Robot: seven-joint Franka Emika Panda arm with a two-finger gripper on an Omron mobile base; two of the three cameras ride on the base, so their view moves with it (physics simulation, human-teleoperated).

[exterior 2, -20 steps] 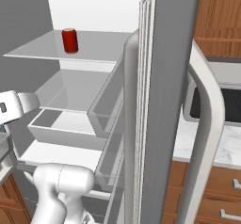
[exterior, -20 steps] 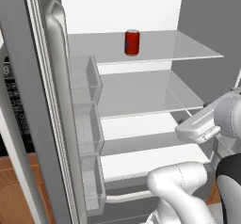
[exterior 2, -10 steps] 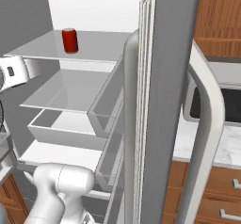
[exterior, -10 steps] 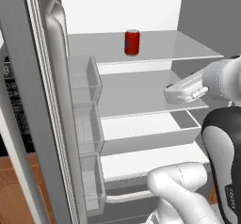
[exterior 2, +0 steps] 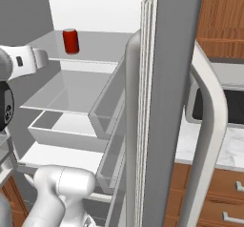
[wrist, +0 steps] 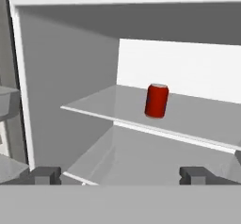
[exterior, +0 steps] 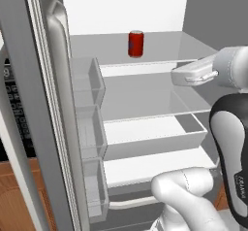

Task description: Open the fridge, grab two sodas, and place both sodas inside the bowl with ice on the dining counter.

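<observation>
- The fridge [exterior: 145, 11] is seen with both doors swung open — one to the left, one to the right.
- A soda [exterior: 136, 43] is set upright on the top shelf [exterior: 164, 50], towards the front.
- The end effector [wrist: 120, 175] is held before that shelf, well apart from the soda — jaws spread wide.
- A drawer [exterior: 155, 140] lies below the middle shelf.

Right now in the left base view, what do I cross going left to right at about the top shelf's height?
Open fridge door's curved white handle → door bins → red soda can on the top shelf → open gripper.
</observation>
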